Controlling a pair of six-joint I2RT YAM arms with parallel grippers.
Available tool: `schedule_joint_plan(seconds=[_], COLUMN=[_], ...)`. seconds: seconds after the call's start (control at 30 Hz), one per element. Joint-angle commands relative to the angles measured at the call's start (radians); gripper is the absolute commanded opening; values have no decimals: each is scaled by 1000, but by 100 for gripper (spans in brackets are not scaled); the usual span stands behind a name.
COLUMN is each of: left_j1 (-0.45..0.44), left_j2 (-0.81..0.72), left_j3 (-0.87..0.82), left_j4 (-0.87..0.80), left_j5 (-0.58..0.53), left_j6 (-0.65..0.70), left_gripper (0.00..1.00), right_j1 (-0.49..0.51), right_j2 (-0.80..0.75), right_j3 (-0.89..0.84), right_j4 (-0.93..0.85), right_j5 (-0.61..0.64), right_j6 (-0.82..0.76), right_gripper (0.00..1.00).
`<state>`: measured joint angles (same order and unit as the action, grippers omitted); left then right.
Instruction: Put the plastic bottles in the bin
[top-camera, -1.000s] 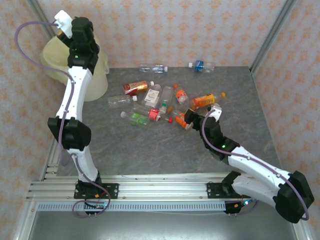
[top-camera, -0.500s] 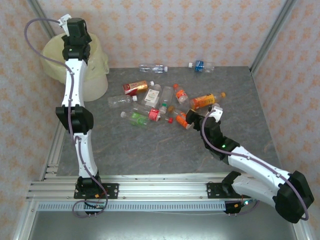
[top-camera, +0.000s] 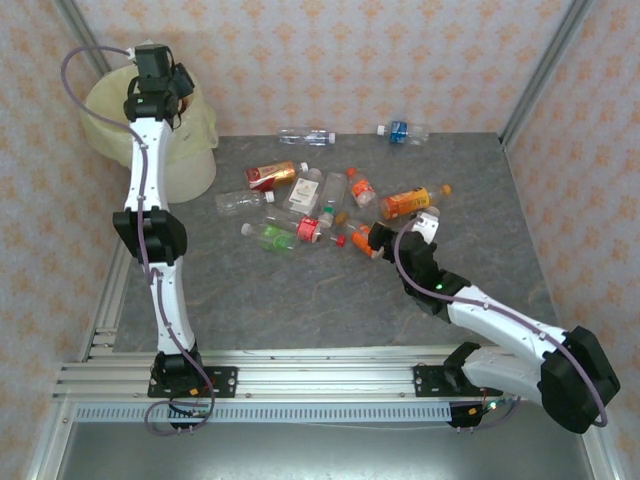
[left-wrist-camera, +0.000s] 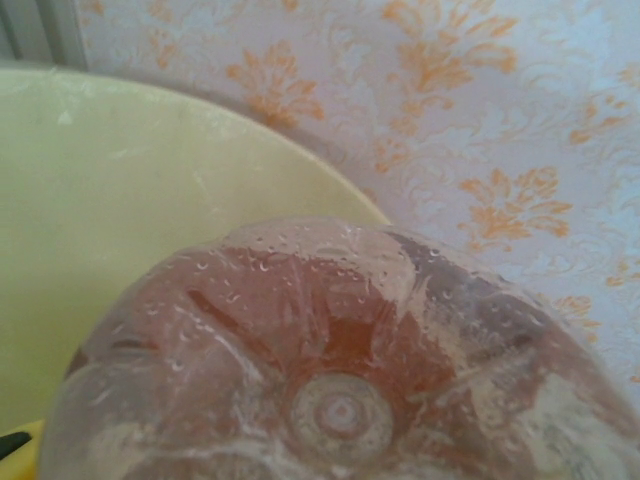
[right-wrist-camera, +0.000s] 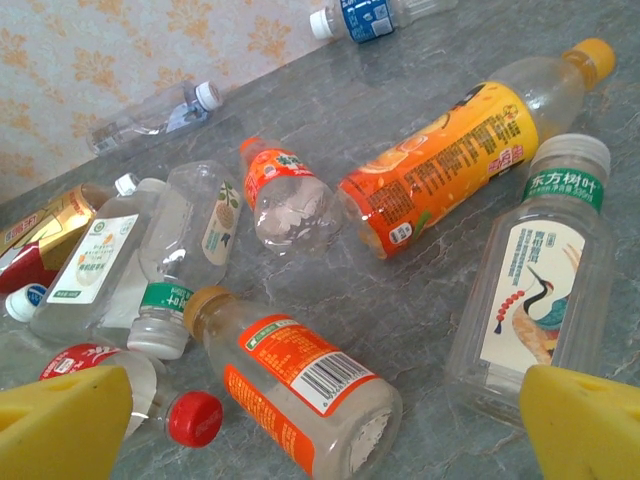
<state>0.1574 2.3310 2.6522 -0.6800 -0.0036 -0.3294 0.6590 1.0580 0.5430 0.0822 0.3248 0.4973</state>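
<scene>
Early days, by the look of it: around a dozen plastic bottles (top-camera: 305, 190) lie scattered over the grey desk (top-camera: 290, 300), most heaped at mid-frame and two more along the far edge. What the bin holds, I can't see. At upper left of the overhead view the left gripper (top-camera: 175, 80) hangs over the bin (top-camera: 100, 115), fingers clenched on a clear bottle (left-wrist-camera: 340, 370). Its ribbed base looms right at the wrist camera, with the pale yellow liner (left-wrist-camera: 120, 200) to its left, so a drop looks close. The right gripper (right-wrist-camera: 320, 420) sits low by the heap, yellow fingers (right-wrist-camera: 60, 420) spread wide and empty. An orange-labelled bottle (right-wrist-camera: 300, 385) lies between them, a crane-labelled bottle (right-wrist-camera: 535, 290) just above the right-hand finger.
</scene>
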Motion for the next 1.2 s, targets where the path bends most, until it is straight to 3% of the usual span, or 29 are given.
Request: schedule_joint_plan(seconds=[0.0, 0.43, 1.17], left_j1=[0, 1, 1], left_j2=[-78, -205, -1], left_j3=[18, -178, -75], left_j4=[-103, -104, 14], left_j5=[39, 156, 197], left_j6=[-68, -166, -248], left_gripper=[62, 62, 75], right_j1=[-7, -10, -10], right_j2=[11, 52, 72], right_j3=[32, 53, 66], right_j4=[-9, -12, -32], right_j5=[-15, -75, -102], right_j6=[13, 13, 4], right_gripper=[99, 99, 99])
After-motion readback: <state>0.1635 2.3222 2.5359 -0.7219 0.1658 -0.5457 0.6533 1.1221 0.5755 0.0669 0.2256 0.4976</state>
